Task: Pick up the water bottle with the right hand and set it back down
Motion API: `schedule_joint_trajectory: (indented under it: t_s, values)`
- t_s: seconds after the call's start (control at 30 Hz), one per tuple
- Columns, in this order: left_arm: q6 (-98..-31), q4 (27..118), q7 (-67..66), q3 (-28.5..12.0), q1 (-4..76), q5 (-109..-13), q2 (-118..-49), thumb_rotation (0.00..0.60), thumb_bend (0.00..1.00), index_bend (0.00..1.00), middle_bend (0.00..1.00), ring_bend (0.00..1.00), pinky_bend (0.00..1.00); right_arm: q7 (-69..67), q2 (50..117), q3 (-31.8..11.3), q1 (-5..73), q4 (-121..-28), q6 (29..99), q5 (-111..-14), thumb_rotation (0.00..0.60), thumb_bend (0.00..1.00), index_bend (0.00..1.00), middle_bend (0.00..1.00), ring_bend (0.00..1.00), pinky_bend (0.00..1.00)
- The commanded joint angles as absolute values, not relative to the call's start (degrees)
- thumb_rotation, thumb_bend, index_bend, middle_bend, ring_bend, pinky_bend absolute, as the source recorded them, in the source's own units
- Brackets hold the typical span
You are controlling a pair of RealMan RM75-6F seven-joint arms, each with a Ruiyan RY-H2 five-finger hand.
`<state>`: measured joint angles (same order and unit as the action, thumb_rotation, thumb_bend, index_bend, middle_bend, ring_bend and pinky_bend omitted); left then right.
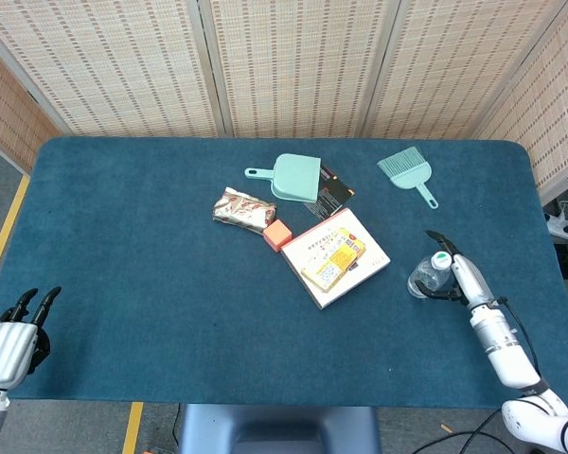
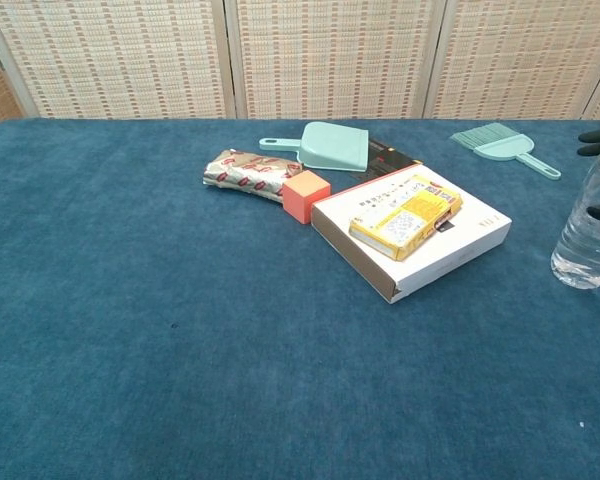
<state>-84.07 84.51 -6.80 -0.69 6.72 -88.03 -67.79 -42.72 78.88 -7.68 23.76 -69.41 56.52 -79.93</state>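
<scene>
The clear water bottle (image 1: 422, 276) with a white-green cap stands upright on the blue table, right of the white box. In the chest view the water bottle (image 2: 586, 240) is at the right edge of the frame. My right hand (image 1: 457, 272) sits just to its right, fingers spread around the bottle's upper part and not gripping it. Its dark fingertips (image 2: 597, 135) show above and beside the bottle top, and one crosses the bottle's side. My left hand (image 1: 8, 348) hangs off the table's near left corner, fingers extended and empty.
A white box (image 1: 358, 268) carrying a yellow packet (image 1: 333, 258) lies mid-table, with an orange cube (image 1: 277, 235) and a snack wrapper (image 1: 243, 209) to its left. A teal dustpan (image 1: 293, 177), a dark booklet (image 1: 331, 194) and a teal brush (image 1: 407, 172) lie farther back.
</scene>
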Motion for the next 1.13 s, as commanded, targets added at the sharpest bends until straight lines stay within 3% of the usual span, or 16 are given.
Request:
schedule_joint_trajectory:
  t_s: [0.03, 0.27, 0.67, 1.13]
  values:
    - [-84.15, 84.51, -6.77, -0.71, 6.7, -88.04, -67.79, 0.6, 0.33, 0.07, 0.13, 0.09, 0.33, -40.5, 77.1, -7.01, 23.36, -71.04, 57.08, -80.46, 0.6, 0.2, 0.0, 0.0, 0.0, 0.02]
    - [-84.24, 84.53, -6.71, -0.71, 6.68, -88.12, -67.78, 0.6, 0.33, 0.07, 0.13, 0.09, 0.33, -35.6, 74.64, -6.65, 22.04, -73.44, 59.79, -80.6, 0.6, 0.11, 0.0, 0.0, 0.0, 0.0]
    - [-84.29, 84.7, -6.96, -0.58, 6.63, -88.3, -67.83, 0.6, 0.33, 0.07, 0.13, 0.09, 0.33, -23.44, 66.32, -6.29, 16.19, -83.36, 67.78, -78.14, 0.6, 0.06, 0.0, 0.0, 0.0, 0.0]
    - [-84.72, 85.29, -8.14, -0.32, 6.51, -88.98, -67.57, 0.6, 0.33, 0.07, 0.13, 0.09, 0.33, 10.29, 63.4, -4.03, 7.47, -101.18, 83.63, -74.79, 0.6, 0.06, 0.0, 0.0, 0.0, 0.0]
